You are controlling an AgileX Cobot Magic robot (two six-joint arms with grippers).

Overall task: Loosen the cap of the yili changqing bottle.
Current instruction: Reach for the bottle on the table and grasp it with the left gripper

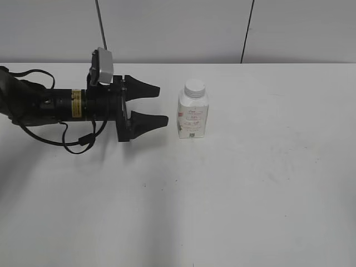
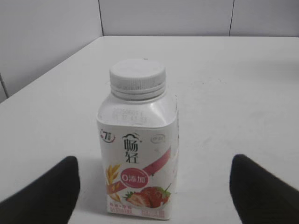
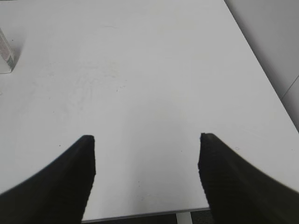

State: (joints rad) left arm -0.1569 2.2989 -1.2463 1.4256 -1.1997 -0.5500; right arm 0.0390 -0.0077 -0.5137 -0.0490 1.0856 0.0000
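Note:
The yili changqing bottle [image 1: 193, 115] stands upright on the white table, white with a pink and strawberry label. Its white screw cap [image 1: 194, 88] sits on the neck. In the left wrist view the bottle [image 2: 138, 158] and cap [image 2: 138, 78] fill the middle, between and beyond my fingertips. My left gripper [image 1: 161, 105] is open and empty, held level just left of the bottle, apart from it. My right gripper [image 3: 145, 154] is open and empty above the table near its edge; it is out of the exterior view. A sliver of the bottle [image 3: 5, 56] shows at that view's left edge.
The white table [image 1: 250, 183] spreads wide around the bottle. A grey wall [image 1: 178, 28] stands behind the far edge. The table's edge [image 3: 149, 212] lies just under my right gripper, and a wall runs along the table's right side.

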